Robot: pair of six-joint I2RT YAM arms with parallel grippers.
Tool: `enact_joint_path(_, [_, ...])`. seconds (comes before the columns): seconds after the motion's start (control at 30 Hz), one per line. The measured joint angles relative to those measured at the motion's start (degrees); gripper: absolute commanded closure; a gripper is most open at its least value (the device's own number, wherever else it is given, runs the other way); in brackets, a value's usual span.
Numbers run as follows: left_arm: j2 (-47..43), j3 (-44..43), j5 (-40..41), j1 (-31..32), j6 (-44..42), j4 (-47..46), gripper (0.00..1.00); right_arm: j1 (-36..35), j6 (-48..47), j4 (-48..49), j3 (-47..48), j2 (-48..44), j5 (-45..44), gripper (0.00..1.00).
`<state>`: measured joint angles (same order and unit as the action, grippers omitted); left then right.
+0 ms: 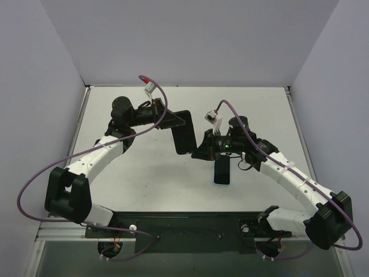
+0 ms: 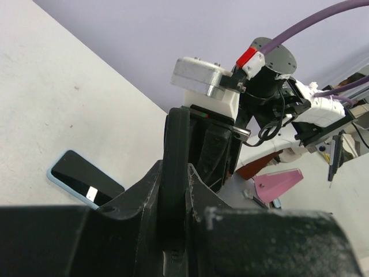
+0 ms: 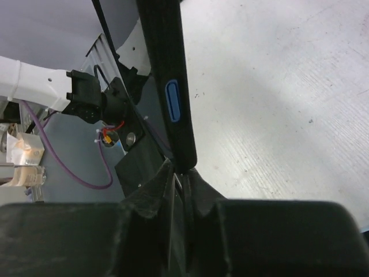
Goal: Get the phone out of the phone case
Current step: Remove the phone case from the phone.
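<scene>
The case (image 1: 183,133) hangs in the air over the middle of the table (image 1: 144,173), gripped from two sides. The left gripper (image 1: 173,122) is clamped on its far end, and the right gripper (image 1: 202,151) has its fingers nearly together, pinching the thin near corner. Another phone (image 1: 222,171) lies flat, screen up, just right of the table's middle, close under the right wrist, while the phone to take out is still in the case. The main risk is the two arms pulling against each other. The right pinch has very little wall to bite, so a twist could pop the corner loose and make the case swing or drop onto the other phone. A low retreat by the right arm could also sweep the other phone toward the near edge.
</scene>
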<state>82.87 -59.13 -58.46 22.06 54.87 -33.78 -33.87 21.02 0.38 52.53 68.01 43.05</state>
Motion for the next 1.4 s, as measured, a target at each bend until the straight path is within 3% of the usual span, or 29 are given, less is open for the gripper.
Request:
enact_joint_path(0.13, [-0.2,0.28,-0.68,-0.09,2.97,-2.99,1.0,0.02,-1.92,-0.57,0.0,-0.87,3.54,1.0])
enact_joint_path(0.4, [-0.33,2.19,-2.71,0.48,17.18,-16.31,1.0,-0.07,-7.76,-2.8,2.08,-3.41,11.04,1.0])
enact_joint_path(0.57, [-0.83,2.19,-2.69,3.45,23.56,-22.71,1.0,0.28,-9.16,-4.85,2.67,-3.23,17.14,1.0])
enact_joint_path(0.67, [-2.97,2.19,-3.82,7.02,27.34,-23.67,1.0,1.22,-8.48,-2.16,2.91,-1.55,16.13,0.97])
enact_joint_path(0.7, [-4.46,2.19,-4.61,8.55,27.39,-22.86,1.0,1.33,-7.93,-1.66,2.91,-1.03,15.1,0.77])
enact_joint_path(0.73, [-5.57,2.19,-5.03,9.16,26.67,-21.64,1.0,1.55,-7.52,-1.66,2.93,-0.76,13.51,0.48])
enact_joint_path(0.8, [-9.03,2.08,-4.85,9.4,22.34,-15.56,1.0,1.68,-6.19,-2.56,2.93,-0.81,9.88,0.2])
enact_joint_path(0.93, [-13.68,-0.09,1.36,8.11,9.73,1.7,1.0,1.68,-4.31,-2.75,0.15,-4.5,3.48,0.21])
enact_joint_path(1.03, [-14.49,-0.61,6.01,5.73,4.04,8.59,1.0,1.55,-1.49,-2.43,-4.7,-10.27,1.03,0.26])
enact_joint_path(1.23, [-11.54,1.66,9.38,0.57,4.74,9.62,1.0,-0.37,1.6,0.02,-5.44,-13.62,1.53,0.29])
enact_joint_path(1.4, [-10.19,2.01,9.57,0.11,5.2,9.53,1.0,-0.28,3.85,2.03,-0.26,-9.2,2.97,0.38])
